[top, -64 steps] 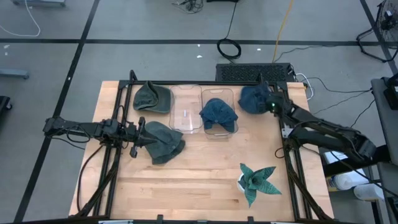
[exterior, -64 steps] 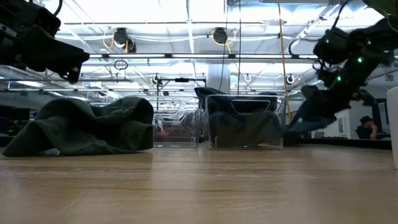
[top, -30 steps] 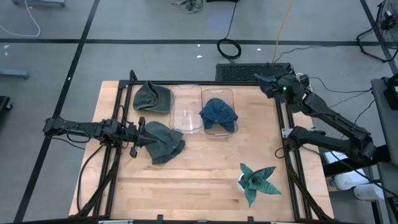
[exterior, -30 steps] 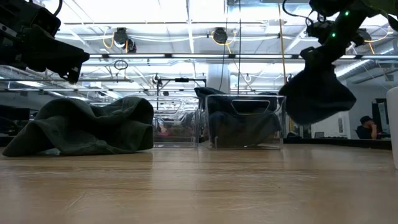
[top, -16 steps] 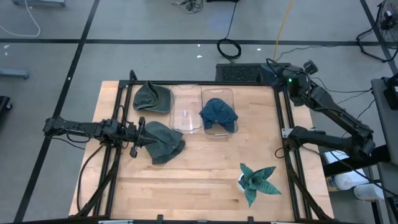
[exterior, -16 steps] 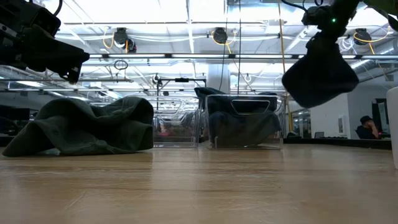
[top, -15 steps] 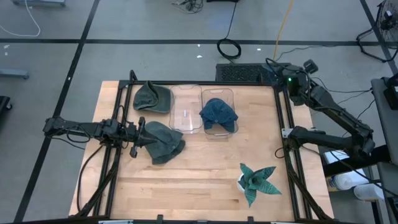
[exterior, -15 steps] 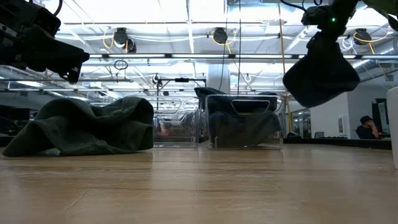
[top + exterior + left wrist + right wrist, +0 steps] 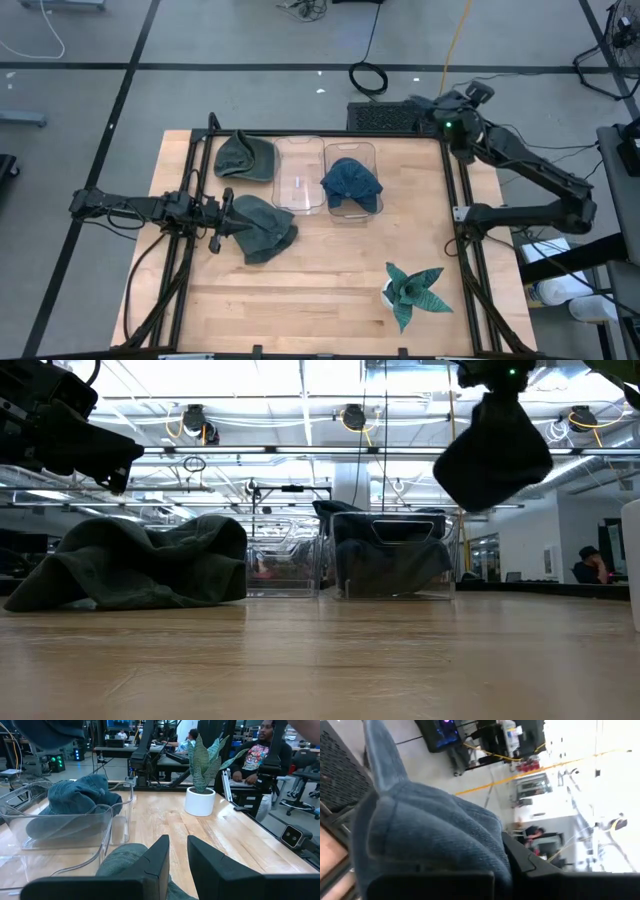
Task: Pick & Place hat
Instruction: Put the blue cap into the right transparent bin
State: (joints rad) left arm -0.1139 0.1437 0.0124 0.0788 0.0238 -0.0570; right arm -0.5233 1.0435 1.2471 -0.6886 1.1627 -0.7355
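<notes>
Already one blue hat [image 9: 351, 183] lies in its clear bin [image 9: 370, 152], while the right gripper [image 9: 432, 107], closed on another blue hat [image 9: 493, 452], holds it high beyond the table's far edge, and the left gripper [image 9: 231, 212], nearly closed, hovers empty above a green hat [image 9: 262, 226].
</notes>
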